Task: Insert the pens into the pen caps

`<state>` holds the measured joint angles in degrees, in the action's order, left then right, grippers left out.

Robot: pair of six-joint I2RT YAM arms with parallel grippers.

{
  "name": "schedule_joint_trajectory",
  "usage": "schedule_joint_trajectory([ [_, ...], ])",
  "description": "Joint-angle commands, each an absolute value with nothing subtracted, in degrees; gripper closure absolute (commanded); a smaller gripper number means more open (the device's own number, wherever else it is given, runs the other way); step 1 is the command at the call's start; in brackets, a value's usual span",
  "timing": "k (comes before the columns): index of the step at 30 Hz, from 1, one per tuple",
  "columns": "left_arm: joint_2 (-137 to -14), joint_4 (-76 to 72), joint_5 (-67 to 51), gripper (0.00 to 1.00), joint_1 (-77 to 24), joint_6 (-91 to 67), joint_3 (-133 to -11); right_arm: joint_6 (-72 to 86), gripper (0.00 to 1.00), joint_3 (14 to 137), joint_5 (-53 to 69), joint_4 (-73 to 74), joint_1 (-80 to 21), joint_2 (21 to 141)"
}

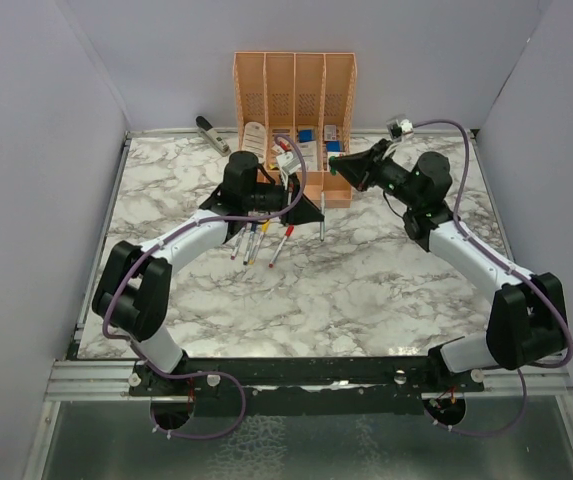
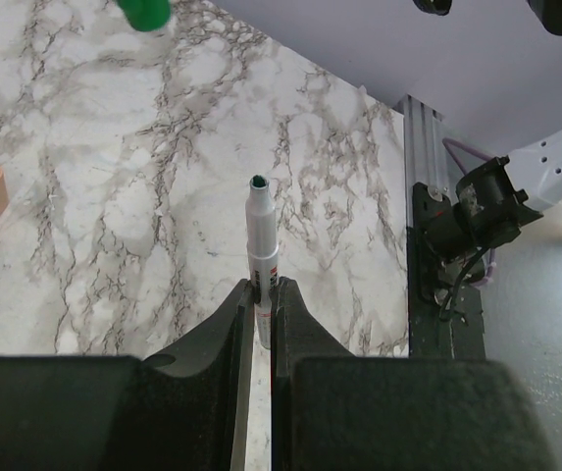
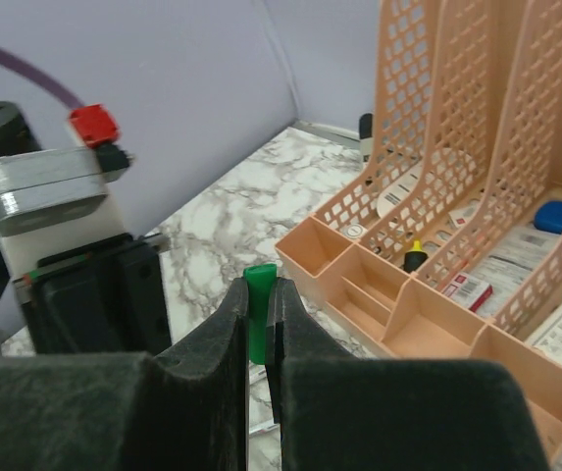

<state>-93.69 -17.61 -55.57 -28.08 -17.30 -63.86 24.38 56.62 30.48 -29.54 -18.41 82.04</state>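
Note:
My left gripper (image 2: 264, 287) is shut on a silver-grey pen (image 2: 261, 235), whose dark green tip points away from the wrist above the marble table. My right gripper (image 3: 261, 289) is shut on a green pen cap (image 3: 260, 304). That cap (image 2: 143, 12) also shows at the top edge of the left wrist view, apart from the pen's tip. From above, the left gripper (image 1: 318, 212) and the right gripper (image 1: 336, 160) face each other in front of the organiser. Several other pens (image 1: 256, 242) lie on the table under the left arm. Coloured caps show on some of them.
A peach desk organiser (image 1: 296, 80) stands at the back centre, its low front trays (image 3: 398, 324) just right of my right gripper in the right wrist view. A grey stapler (image 1: 212, 135) lies at the back left. Walls close in the table on three sides.

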Motion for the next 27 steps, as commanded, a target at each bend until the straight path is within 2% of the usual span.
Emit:
schedule_joint_trajectory([
  [1, -94.7, -20.1, -59.7, 1.0, -27.7, -18.7, -65.8, 24.6, 0.99, 54.0, 39.1, -36.4, -18.7, 78.7],
  [9, -94.6, -20.3, -60.5, 1.0, -27.7, -19.9, -66.4, 26.2, 0.99, 49.8, 39.4, -43.2, -18.6, 77.5],
  [27, -95.4, -22.1, -61.4, 1.0, -27.9, -22.8, -66.3, 38.2, 0.99, 45.3, 39.6, -63.9, -18.9, 83.1],
])
